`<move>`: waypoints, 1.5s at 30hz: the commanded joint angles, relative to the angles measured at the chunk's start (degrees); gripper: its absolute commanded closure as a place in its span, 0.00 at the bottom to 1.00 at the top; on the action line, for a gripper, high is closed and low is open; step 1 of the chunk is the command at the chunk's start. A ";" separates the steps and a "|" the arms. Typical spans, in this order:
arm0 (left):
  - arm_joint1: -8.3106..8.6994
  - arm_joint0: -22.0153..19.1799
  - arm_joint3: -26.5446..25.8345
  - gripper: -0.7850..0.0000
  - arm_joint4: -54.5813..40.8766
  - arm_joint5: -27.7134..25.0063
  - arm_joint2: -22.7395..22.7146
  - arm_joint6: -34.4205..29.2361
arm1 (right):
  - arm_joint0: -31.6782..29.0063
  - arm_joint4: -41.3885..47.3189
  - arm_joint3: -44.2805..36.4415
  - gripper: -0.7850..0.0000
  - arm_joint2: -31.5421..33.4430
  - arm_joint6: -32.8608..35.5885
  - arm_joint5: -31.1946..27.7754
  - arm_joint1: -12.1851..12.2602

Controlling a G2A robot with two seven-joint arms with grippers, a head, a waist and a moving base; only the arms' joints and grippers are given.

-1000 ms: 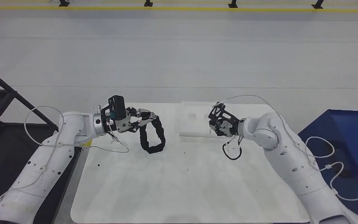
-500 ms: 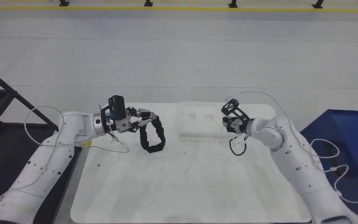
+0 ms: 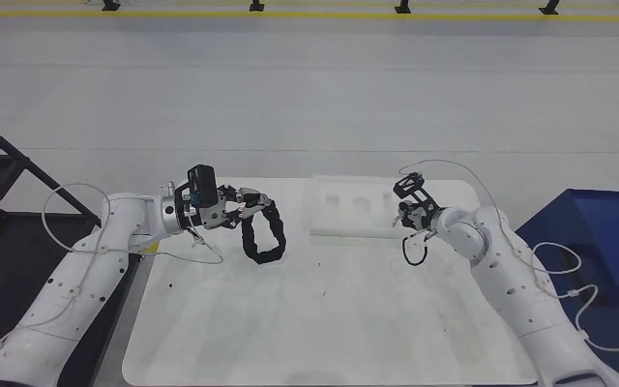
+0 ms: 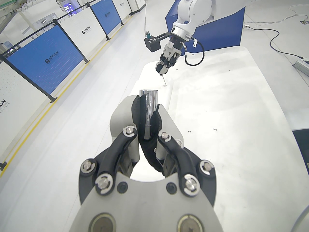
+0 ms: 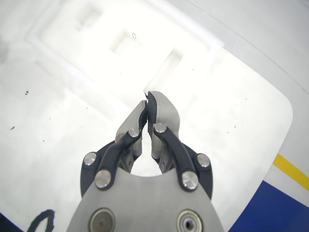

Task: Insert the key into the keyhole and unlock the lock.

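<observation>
Left gripper (image 3: 253, 203): pinching lock (image 4: 149, 105) by chrome cylinder, above left-rear of tabletop (image 3: 338, 329). Black loop hangs below; cylinder end faces other arm.
Foam tray (image 3: 334, 221): middle of rear edge.
Right gripper (image 5: 147, 97): pressed together on key (image 4: 164, 82), over tray's right end, blade pointing down.
Judgement: lowering key back to tray, away from lock. Afterwards swing blade level with cylinder axis, then advance straight and slow. Left grip firm against turning torque. Keyhole itself not visible.
</observation>
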 commanded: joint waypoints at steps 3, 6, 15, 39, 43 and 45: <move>0.00 0.00 0.00 1.00 0.00 0.00 0.00 0.00 | -0.32 -0.81 0.39 1.00 -0.01 -1.41 1.18 -0.13; 0.00 0.00 0.00 1.00 0.00 0.00 0.00 0.00 | -0.45 -1.32 0.54 1.00 -0.09 -2.35 1.84 -0.26; 0.00 0.00 0.00 1.00 0.00 0.00 0.00 0.00 | -0.34 -2.82 0.23 1.00 0.17 -3.08 2.58 -0.45; 0.00 0.00 0.00 1.00 0.00 0.00 0.00 0.00 | -1.76 -2.98 -2.48 1.00 0.27 -2.51 2.81 -1.11; 0.00 0.00 0.00 1.00 0.00 0.00 0.00 0.00 | -2.34 -3.23 -3.18 1.00 0.75 -2.18 3.02 -1.04; 0.00 0.00 0.00 1.00 0.00 0.00 0.00 0.00 | -2.53 -3.31 -3.20 1.00 0.90 -2.03 2.88 -1.03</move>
